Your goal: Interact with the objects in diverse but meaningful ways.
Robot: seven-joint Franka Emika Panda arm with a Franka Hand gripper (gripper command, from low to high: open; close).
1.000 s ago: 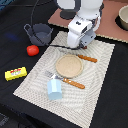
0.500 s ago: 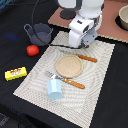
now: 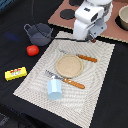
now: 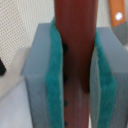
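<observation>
Held item: a brown-red cylindrical toy sausage, upright between the two teal-padded grey fingers in the wrist view.
Hand: the white arm's hand is closed on the sausage, pads pressing it from both sides; it hangs over the far edge of the cream woven placemat.
Where it is: in the exterior view the sausage is mostly hidden by the hand, so its height above the mat cannot be told.
Nearest things: a round tan wooden plate at mid-mat, with an orange-handled toy knife beyond it and an orange-handled toy fork before it.
Further out: a light blue plastic cup on the mat's near edge; a grey two-handled pot, a red toy tomato and a yellow rectangular packet with red label on the black counter, toward the exterior view's left.
Doing the step well: my judgement is that the plate or pot is a sensible target. Keep the grip firm, carry the sausage high enough to clear the knife, and release only once low, so the round body does not roll.
</observation>
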